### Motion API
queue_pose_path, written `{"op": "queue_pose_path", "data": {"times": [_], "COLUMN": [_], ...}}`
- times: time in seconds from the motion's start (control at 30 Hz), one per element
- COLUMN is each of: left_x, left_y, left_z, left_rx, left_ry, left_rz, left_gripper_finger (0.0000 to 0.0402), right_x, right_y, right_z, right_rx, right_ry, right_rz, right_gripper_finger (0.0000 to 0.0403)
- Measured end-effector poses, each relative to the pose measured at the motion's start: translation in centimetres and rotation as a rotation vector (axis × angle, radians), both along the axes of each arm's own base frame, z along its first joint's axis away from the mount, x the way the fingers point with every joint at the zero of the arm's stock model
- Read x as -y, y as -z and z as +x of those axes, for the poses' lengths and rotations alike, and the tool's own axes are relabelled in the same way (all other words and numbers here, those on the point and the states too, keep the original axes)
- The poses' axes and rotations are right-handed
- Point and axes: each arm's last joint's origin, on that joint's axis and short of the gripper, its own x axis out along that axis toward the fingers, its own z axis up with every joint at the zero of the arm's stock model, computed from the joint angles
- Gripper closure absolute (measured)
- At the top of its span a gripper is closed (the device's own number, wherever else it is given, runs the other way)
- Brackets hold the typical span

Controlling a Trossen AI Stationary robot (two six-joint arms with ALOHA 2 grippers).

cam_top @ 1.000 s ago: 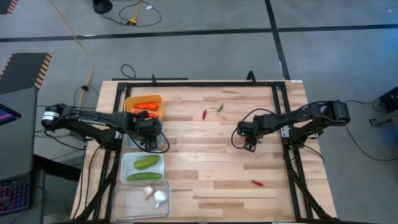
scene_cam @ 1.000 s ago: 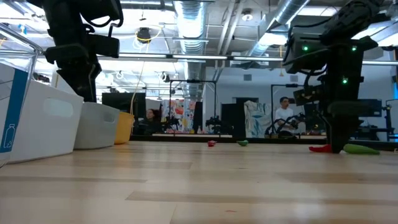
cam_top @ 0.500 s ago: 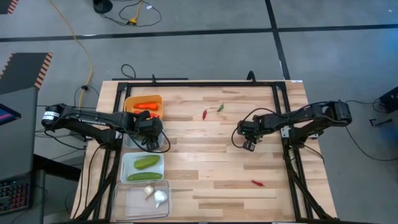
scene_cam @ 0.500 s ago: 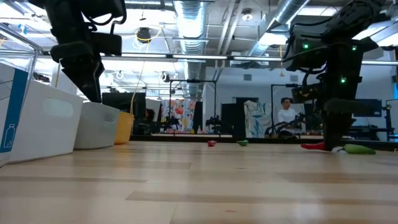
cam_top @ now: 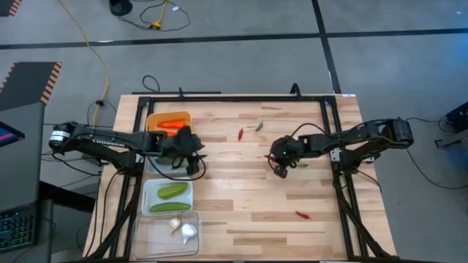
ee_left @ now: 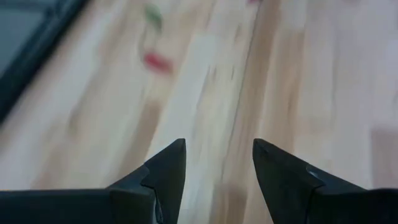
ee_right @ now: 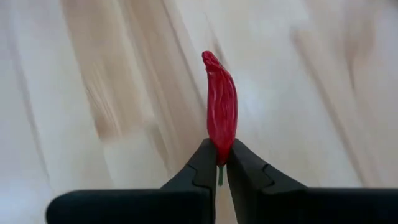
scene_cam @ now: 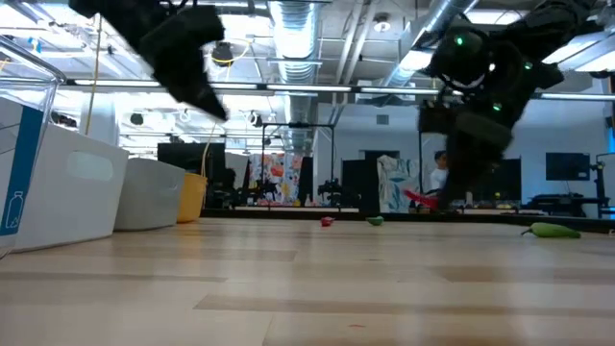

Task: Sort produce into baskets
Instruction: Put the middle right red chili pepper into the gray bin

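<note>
Right gripper (ee_right: 219, 167) clamps a red chili (ee_right: 221, 109); left gripper (ee_left: 217, 163) apart, empty. Loose chilies (cam_top: 248, 130) remain at 12 o'clock.

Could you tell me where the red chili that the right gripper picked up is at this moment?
The red chili is pinched in the right gripper, lifted off the table right of centre in the high view, below the red and green chilies lying near the far edge.

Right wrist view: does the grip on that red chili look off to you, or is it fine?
Slightly odd: the right gripper is shut on the red chili only at its stem end, so nearly the whole pepper sticks out past the fingertips. It is lifted clear of the table. Nothing looks spilled or damaged.
</note>
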Motion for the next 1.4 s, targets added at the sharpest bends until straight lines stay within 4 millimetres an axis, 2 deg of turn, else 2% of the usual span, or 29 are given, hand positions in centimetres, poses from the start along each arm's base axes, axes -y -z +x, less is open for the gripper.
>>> {"op": "queue_pose_path", "data": {"times": [0.27, 0.47, 0.63, 0.93, 1.23, 1.4], "left_x": [0.0, 0.0, 0.0, 0.0, 0.0, -0.1], "left_y": [-2.4, -2.1, 0.0, 3.0, 3.4, 3.1], "left_z": [1.7, 3.8, 6.3, 10.0, 12.4, 12.6], "left_rx": [0.275, 0.375, 0.378, 0.516, 0.512, 0.514], "left_ry": [0.075, 0.083, 0.121, 0.133, 0.139, 0.147], "left_rz": [0.093, 0.116, 0.181, 0.248, 0.268, 0.292], "left_gripper_finger": [0.0227, 0.0227, 0.0227, 0.0227, 0.0227, 0.0228], "right_x": [0.2, 0.3, 0.3, 0.3, 0.3, 0.3], "right_y": [-2.4, -3.8, -4.3, -4.3, -4.6, -4.7], "right_z": [2.6, 3.5, 3.7, 3.7, 3.8, 3.9], "right_rx": [0.342, 0.503, 0.548, 0.552, 0.579, 0.593], "right_ry": [-0.11, -0.17, -0.191, -0.192, -0.192, -0.203], "right_rz": [-0.122, -0.218, -0.257, -0.259, -0.267, -0.285], "right_gripper_finger": [0.0349, 0.0349, 0.0349, 0.0349, 0.0349, 0.0349]}}
